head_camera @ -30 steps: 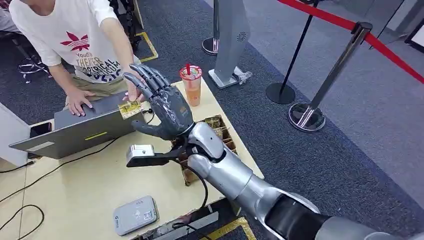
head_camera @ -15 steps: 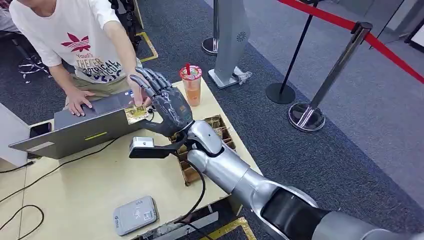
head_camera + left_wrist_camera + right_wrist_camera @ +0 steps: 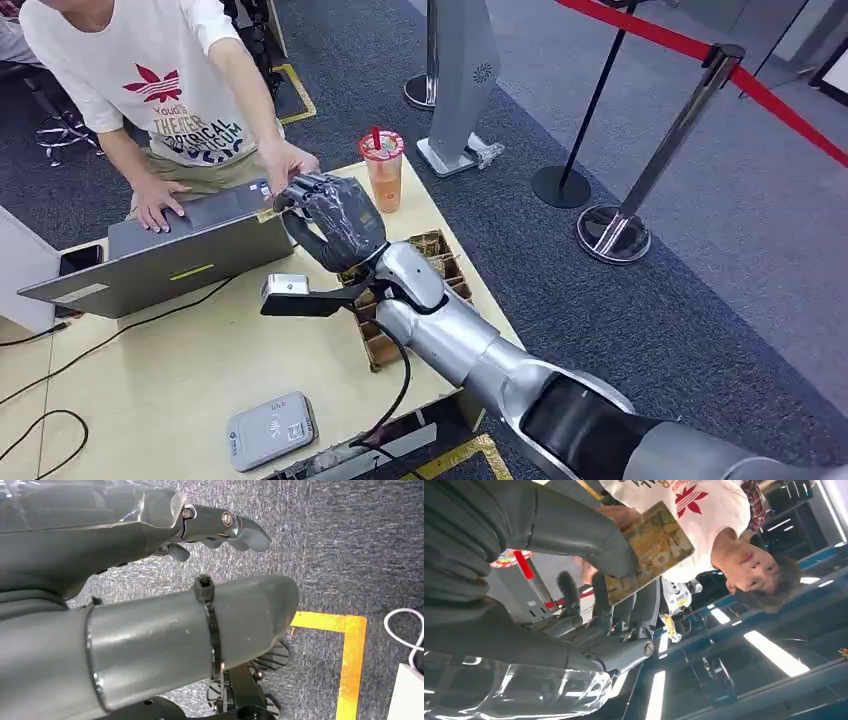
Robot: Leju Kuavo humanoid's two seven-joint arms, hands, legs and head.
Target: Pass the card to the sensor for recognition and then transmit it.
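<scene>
The right hand (image 3: 330, 215) has been lowered and its fingers closed around the card (image 3: 651, 550), received from the person's hand (image 3: 285, 160) at the table's far edge (image 3: 330, 172); the left hand (image 3: 150, 535) hangs with nothing gripped.

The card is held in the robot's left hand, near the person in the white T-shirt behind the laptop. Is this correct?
Not quite: the card is held in the right hand, not the left, as the right wrist view shows. The rest stands: it is near the person in the white T-shirt behind the laptop.

Card reader (image 3: 270, 430) before laptop (image 3: 160, 255)
</scene>
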